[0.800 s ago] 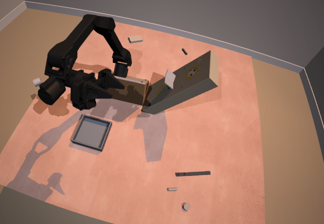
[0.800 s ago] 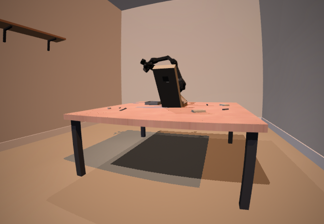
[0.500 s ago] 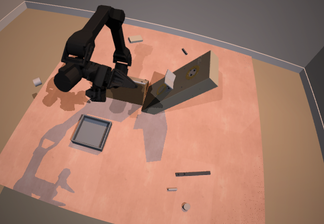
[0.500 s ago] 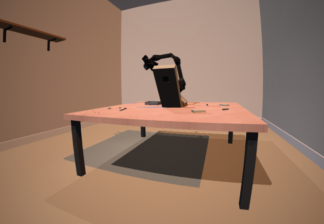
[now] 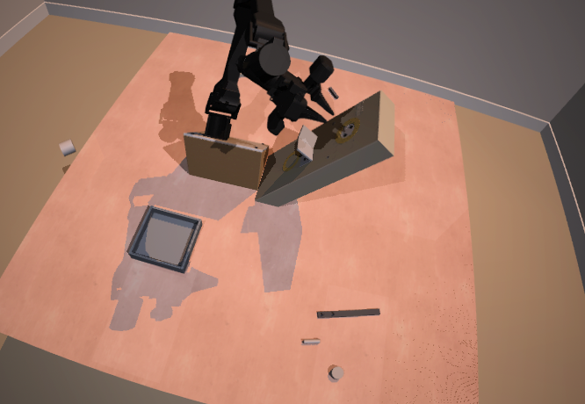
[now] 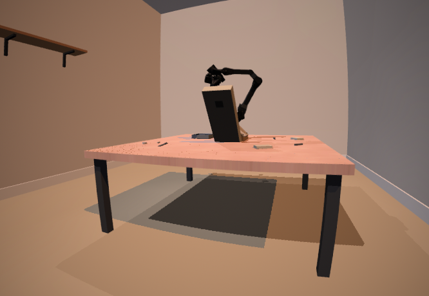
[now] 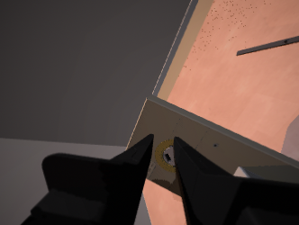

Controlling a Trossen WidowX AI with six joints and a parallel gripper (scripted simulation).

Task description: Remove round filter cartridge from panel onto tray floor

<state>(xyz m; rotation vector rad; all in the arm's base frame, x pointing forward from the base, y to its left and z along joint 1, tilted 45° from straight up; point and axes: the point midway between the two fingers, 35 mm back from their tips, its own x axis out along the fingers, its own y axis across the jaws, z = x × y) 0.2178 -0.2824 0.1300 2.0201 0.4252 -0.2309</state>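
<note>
The round filter cartridge [image 5: 347,129] [image 7: 168,156] sits in the upper part of the tilted service panel [image 5: 321,176] [image 6: 221,123] [image 7: 194,131], inside a yellow ring. Dark slots show on its pale face; in the wrist view a finger hides part of it. My gripper [image 5: 329,118] [image 7: 163,139] is partly open, with a narrow gap and nothing between the fingertips. It is in front of the panel's face, near the cartridge; I cannot tell how far off. The blue-grey tray [image 5: 192,246] [image 6: 202,136] stands on the table, and its floor shows no object.
A pale flap [image 5: 306,143] stands out from the panel below the cartridge, beside a second yellow ring. A brown box [image 5: 224,162] stands by the arm's base, near the panel's lower end. A dark bar [image 5: 349,313] [image 7: 266,47], a small pale block [image 5: 310,341] and a short cylinder [image 5: 336,372] lie farther off.
</note>
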